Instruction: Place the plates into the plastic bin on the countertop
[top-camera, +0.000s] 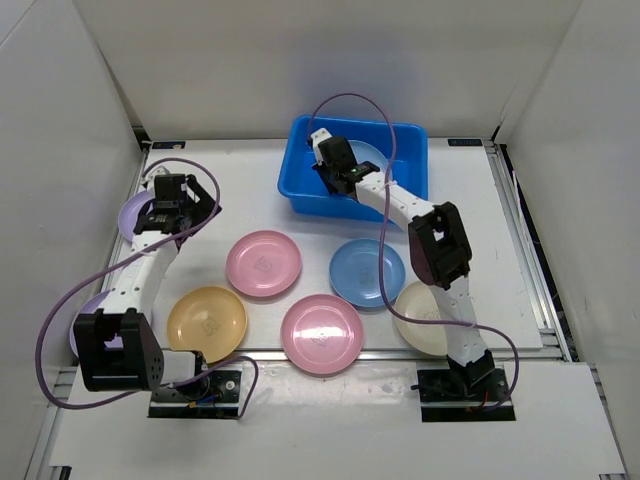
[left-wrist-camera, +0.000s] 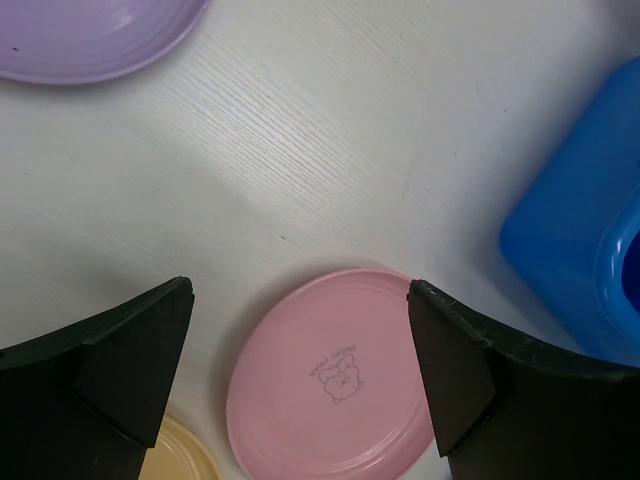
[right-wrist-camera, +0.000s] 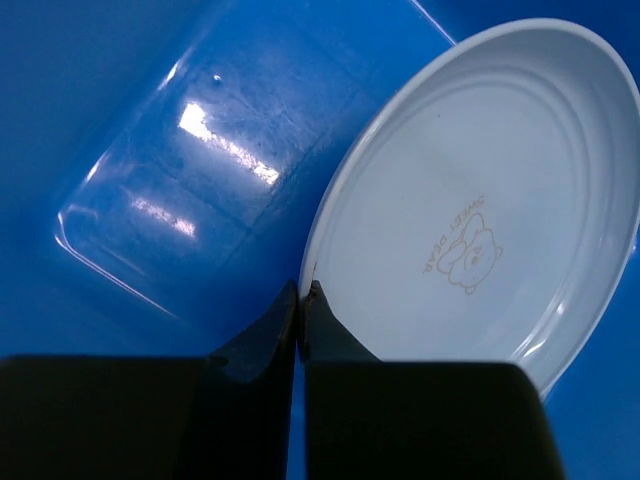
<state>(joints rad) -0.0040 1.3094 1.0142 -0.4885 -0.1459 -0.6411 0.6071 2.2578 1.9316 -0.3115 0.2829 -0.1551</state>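
Plates (top-camera: 263, 263) lie across the countertop (top-camera: 250, 190), from a lilac plate (top-camera: 130, 215) on the left to a cream plate (top-camera: 420, 322). My left gripper (left-wrist-camera: 298, 290) hangs spread wide over them. My right gripper (right-wrist-camera: 300, 290) is pressed together inside the plastic bin (top-camera: 300, 190), tips at a light blue plate (right-wrist-camera: 480, 200) rim.

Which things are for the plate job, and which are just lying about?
For the job: blue plastic bin, light blue plate inside it, two pink plates, blue plate, yellow plate, cream plate, two lilac plates.
Just there: purple cables, metal rails.
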